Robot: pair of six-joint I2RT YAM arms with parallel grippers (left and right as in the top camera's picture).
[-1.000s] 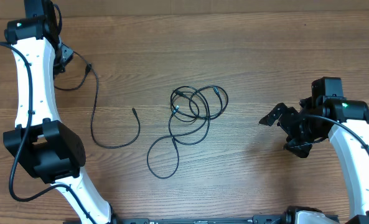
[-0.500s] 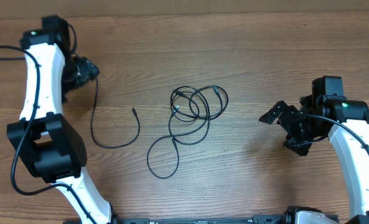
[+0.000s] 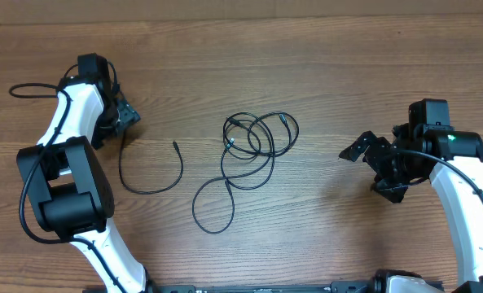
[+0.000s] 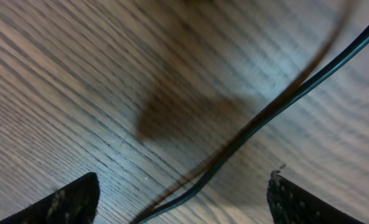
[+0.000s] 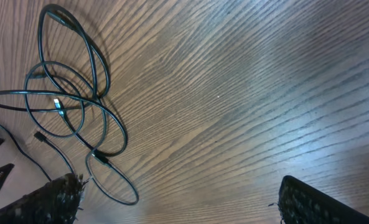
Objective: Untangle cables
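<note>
We found the cables (image 3: pixel 253 146) split into two groups on the wooden table (image 3: pixel 322 65). Most of the cord lay near the middle of the table as a loose knot of overlapping loops, with one long loop trailing out from it toward the front edge. A lone cable (image 3: pixel 150 191) lay apart to the left of that knot, not touching it, in a shallow U. One small plug end pointed up beside the knot's side of the table, and the other end ran up under the left arm. The left gripper (image 4: pixel 184 198) hung low over that end. In its wrist view the two dark fingertips (image 4: pixel 72 200) stood far apart at the bottom corners, and the thin cord crossed the gap between them on a slant. It rested on the wood with its shadow beside it, and neither pad pinched it (so the jaws were spread wide and held nothing). The right gripper (image 5: pixel 178 202) hovered well off to the right of the knot, near the table's right side. Its fingertips were likewise wide apart, with only bare wood grain between them. From its wrist camera we saw the knot at the upper left of the view, clear of both fingers.
</note>
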